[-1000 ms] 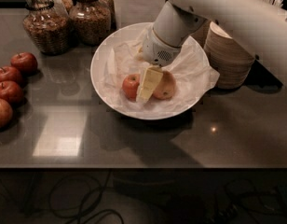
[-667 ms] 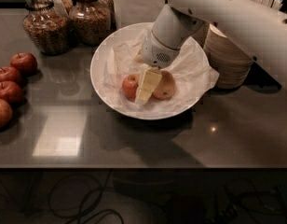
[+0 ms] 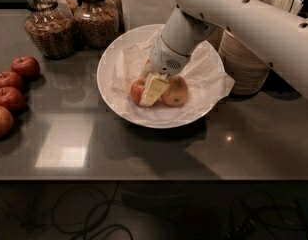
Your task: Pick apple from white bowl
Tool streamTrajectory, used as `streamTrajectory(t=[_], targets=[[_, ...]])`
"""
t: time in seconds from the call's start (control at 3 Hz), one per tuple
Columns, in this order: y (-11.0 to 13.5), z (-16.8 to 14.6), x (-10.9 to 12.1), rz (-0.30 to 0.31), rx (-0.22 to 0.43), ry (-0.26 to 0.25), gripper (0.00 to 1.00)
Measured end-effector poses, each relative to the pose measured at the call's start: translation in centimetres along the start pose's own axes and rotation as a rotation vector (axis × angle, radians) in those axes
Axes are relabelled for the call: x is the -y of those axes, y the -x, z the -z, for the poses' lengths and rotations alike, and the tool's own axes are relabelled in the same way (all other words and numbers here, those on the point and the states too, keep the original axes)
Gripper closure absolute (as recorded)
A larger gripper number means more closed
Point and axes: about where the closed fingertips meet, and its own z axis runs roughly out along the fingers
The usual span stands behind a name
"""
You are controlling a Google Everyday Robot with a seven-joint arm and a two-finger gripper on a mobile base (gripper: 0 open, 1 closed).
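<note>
One apple (image 3: 137,90) in the white bowl (image 3: 109,79), by the counter's back edge, is met by the gripper (image 3: 154,90); its closure cannot be told. A firm clamp is needed next.

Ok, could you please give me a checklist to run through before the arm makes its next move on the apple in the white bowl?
1. Gripper lowered inside the white bowl: ok.
2. Gripper at the red-orange apple, on the side facing the bowl's middle: ok.
3. Red-orange apple secured for lifting: cannot tell.
4. Yellow-tan apple well apart from the gripper: not ok, it appears to sit right against it.
5. Paper lining free of the gripper: cannot tell.
</note>
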Motion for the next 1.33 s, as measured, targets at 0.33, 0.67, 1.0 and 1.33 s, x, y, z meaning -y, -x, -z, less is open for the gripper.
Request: streamTrajectory(t=[0.33, 0.67, 1.0, 1.33], targets=[[0.0, 0.0, 0.0, 0.0, 0.0, 0.0, 0.84], [0.0, 0.0, 0.0, 0.0, 0.0, 0.0, 1.0], [-0.11, -0.04, -0.22, 0.0, 0.022, 0.004, 1.0], [-0.58, 0.8, -0.58, -0.005, 0.12, -0.004, 1.0]])
